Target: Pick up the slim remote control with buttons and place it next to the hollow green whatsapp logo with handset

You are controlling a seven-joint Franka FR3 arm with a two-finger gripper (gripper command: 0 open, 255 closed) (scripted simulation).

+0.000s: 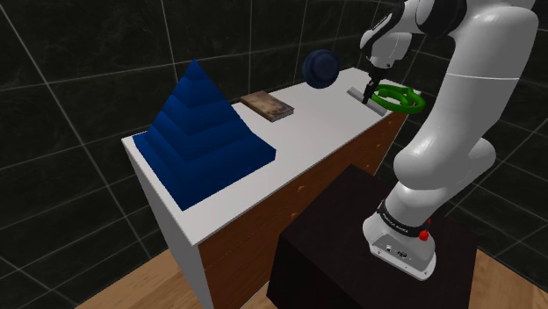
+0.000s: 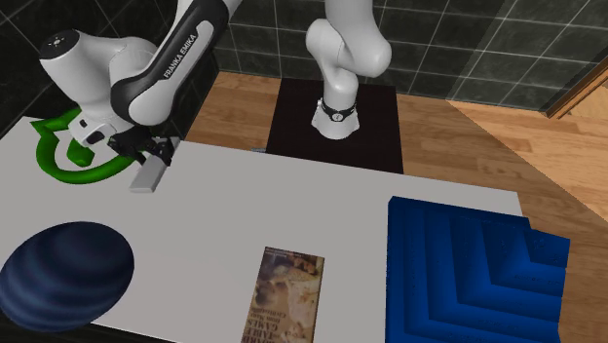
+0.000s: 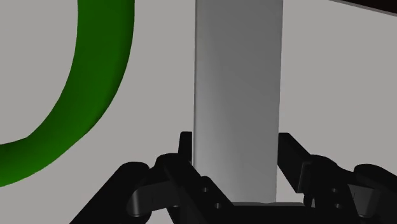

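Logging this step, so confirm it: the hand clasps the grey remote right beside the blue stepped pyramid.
Not right. The hand clasps the grey remote right beside the green logo, not the blue stepped pyramid, which stands at the other end of the table. The second exterior view shows it.

A domestic room: dark, glossy tiled walls with pale grout lines, a wood-plank floor, and a brown wooden cabinet with drawer fronts under a plain white tabletop.
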